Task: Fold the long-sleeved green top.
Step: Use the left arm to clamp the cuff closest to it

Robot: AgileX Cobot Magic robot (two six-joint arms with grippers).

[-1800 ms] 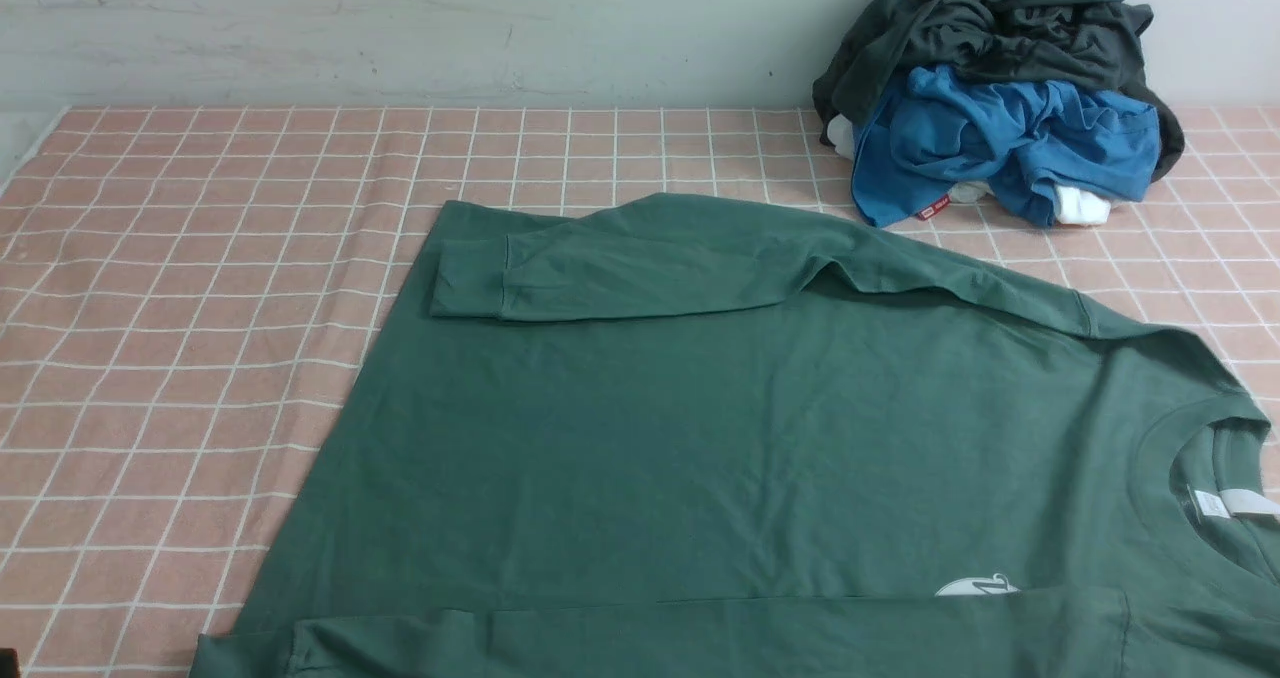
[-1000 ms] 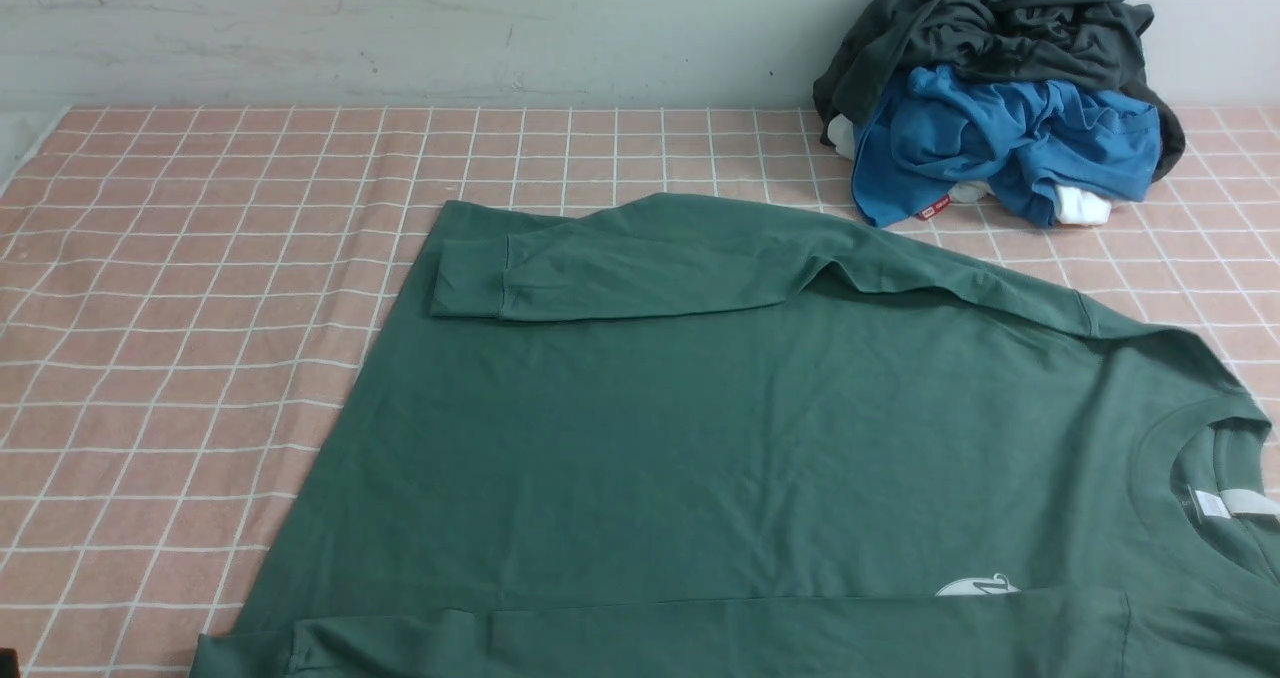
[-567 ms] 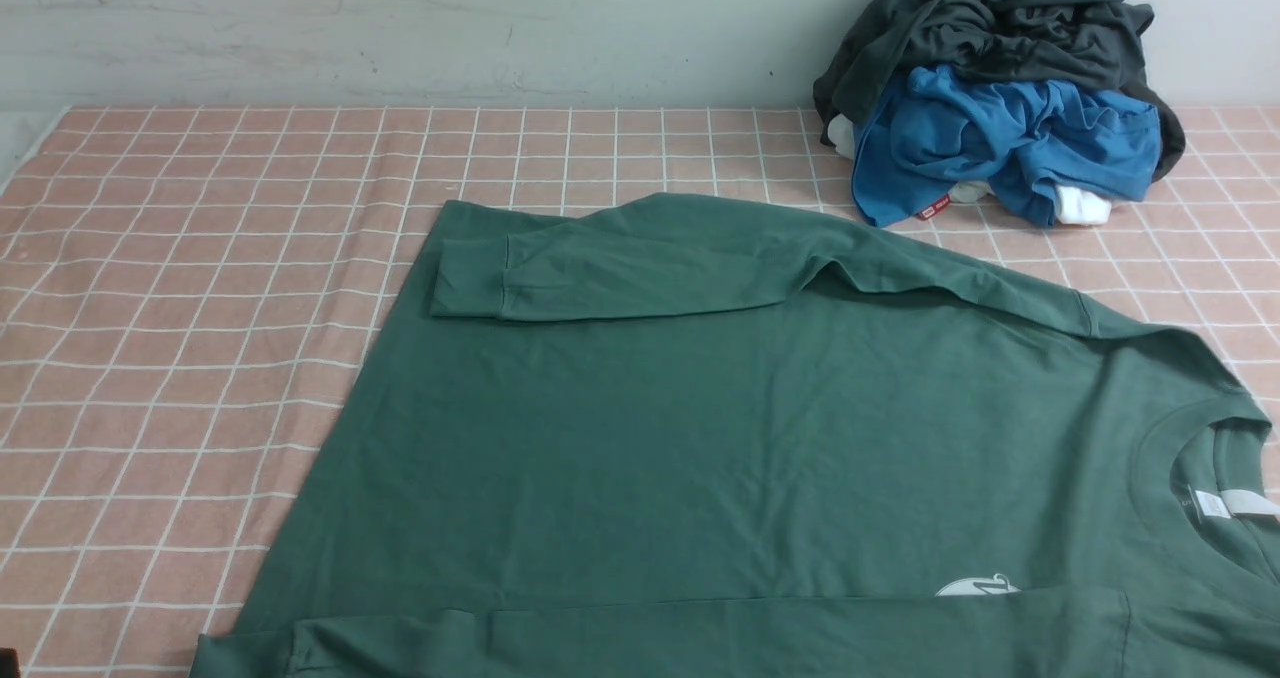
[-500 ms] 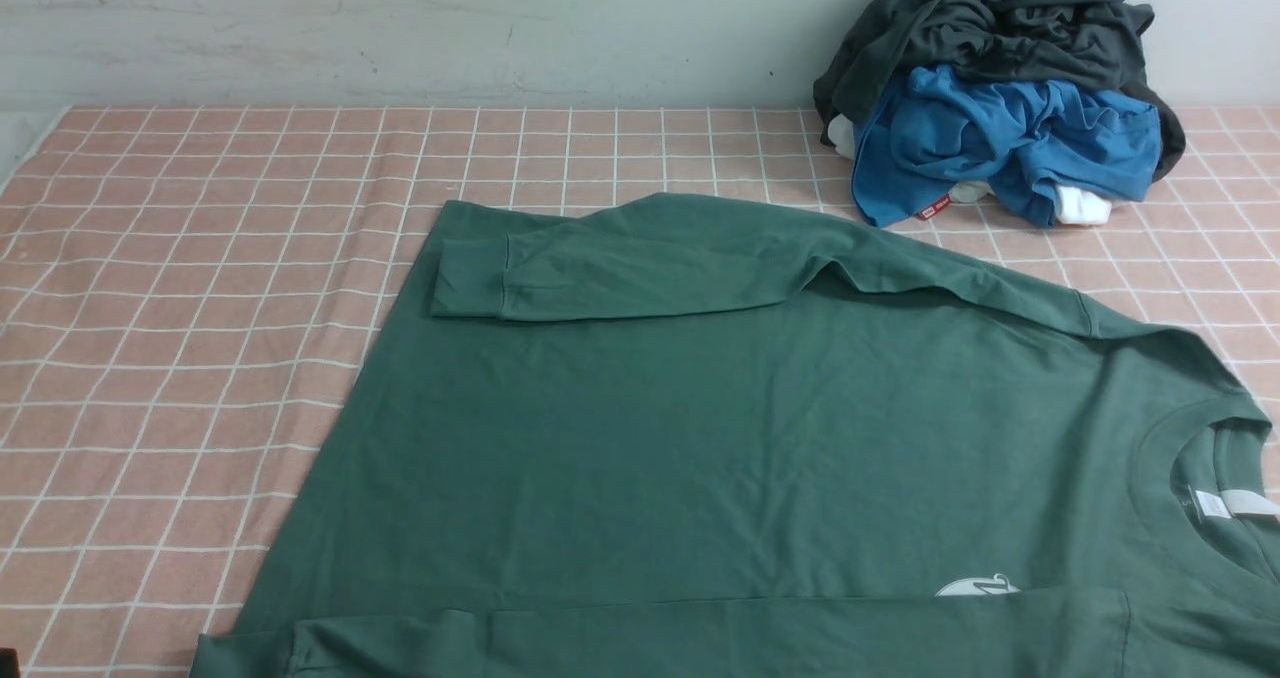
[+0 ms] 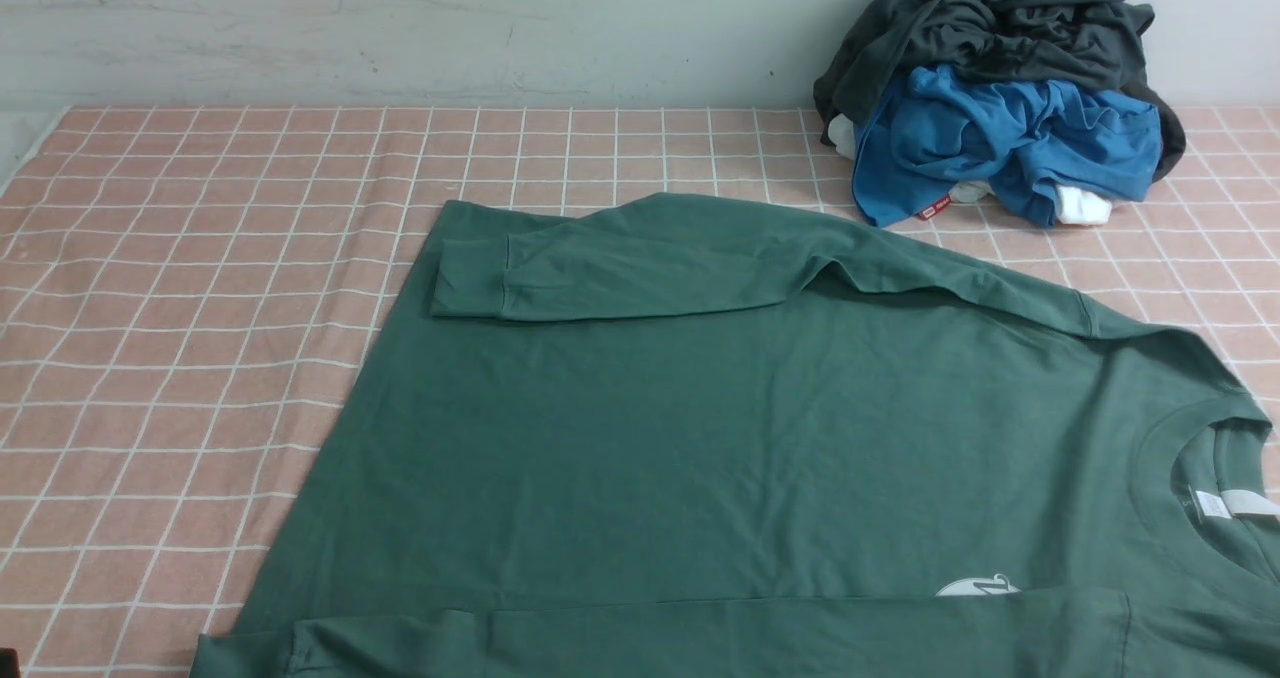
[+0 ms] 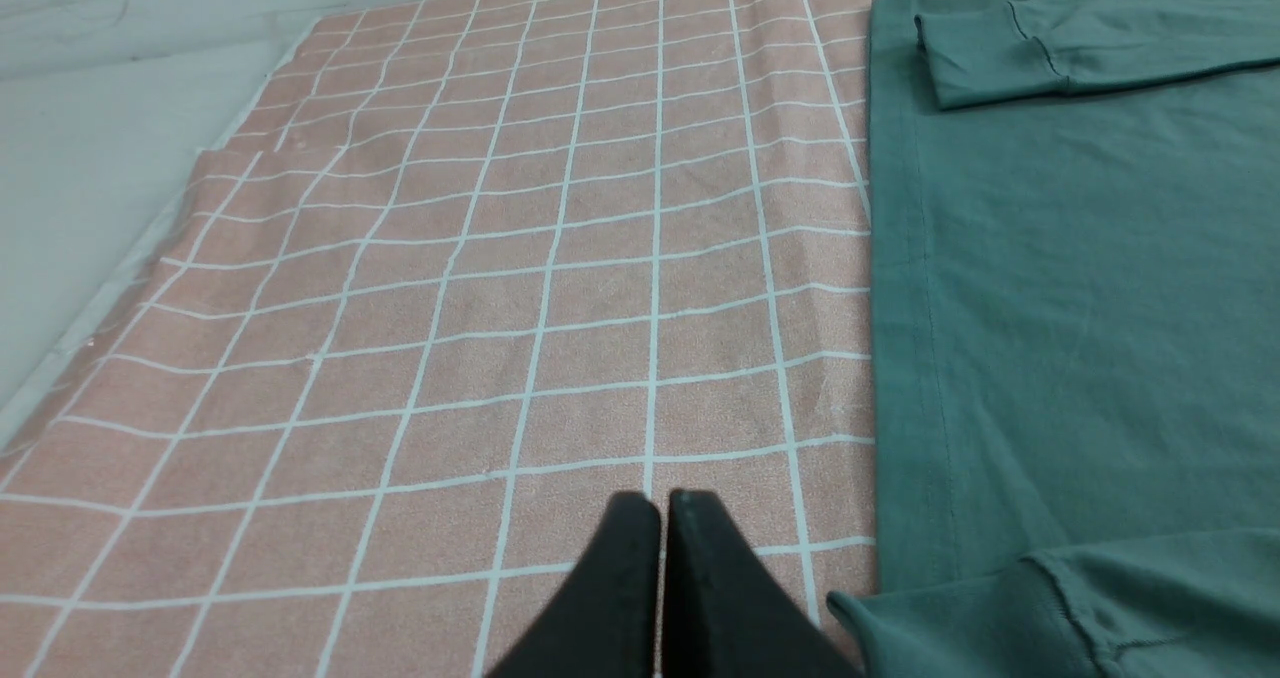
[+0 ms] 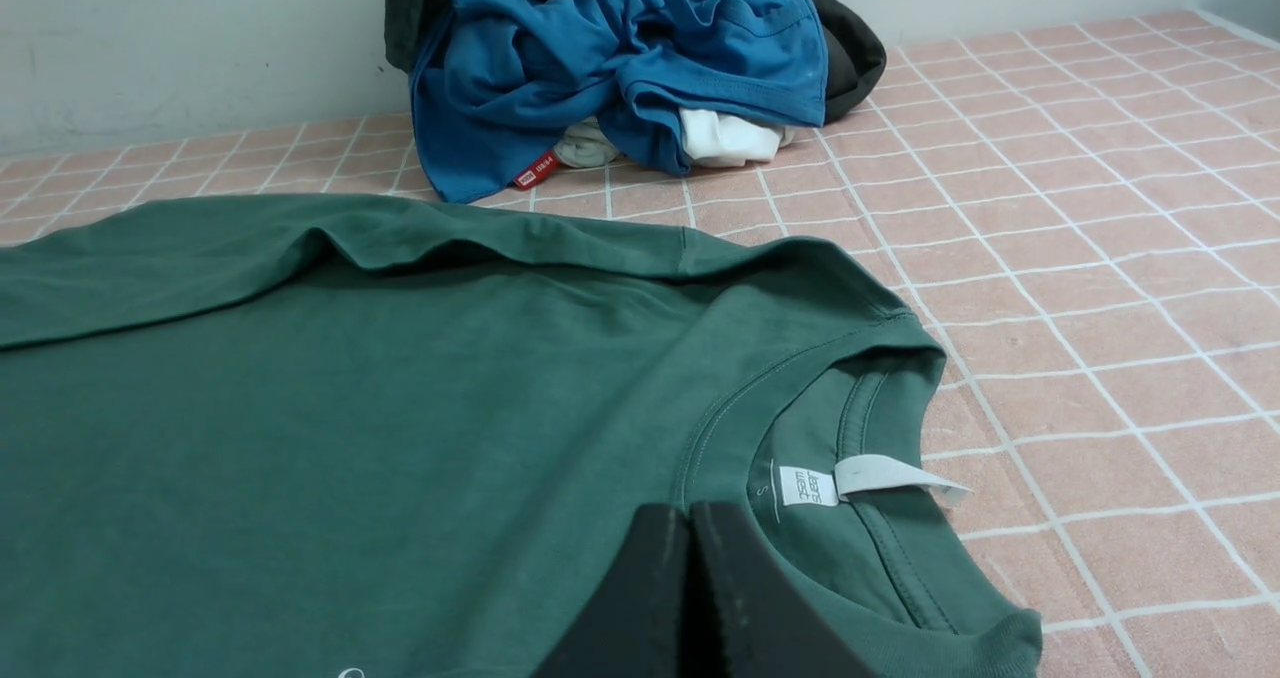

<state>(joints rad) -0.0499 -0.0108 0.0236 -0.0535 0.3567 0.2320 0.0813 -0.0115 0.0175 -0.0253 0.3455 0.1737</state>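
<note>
left gripper [image 6: 661,506], fingers pressed together and empty, over the pink checked cloth [image 6: 450,288] just beside the hem of the green top [image 6: 1050,308]. right gripper [image 7: 689,514], likewise closed and empty, above the collar [image 7: 740,408] by the white label [image 7: 808,485]. the top lies flat, sleeves folded across it, near a heap of clothes [image 5: 1000,128].

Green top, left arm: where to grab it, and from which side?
Probably the hem edge of the green top, coming in from the tablecloth side. That edge lies straight and flat, with only cloth beside it, so a finger could slide under. The left gripper is shut and would need to open first.
</note>
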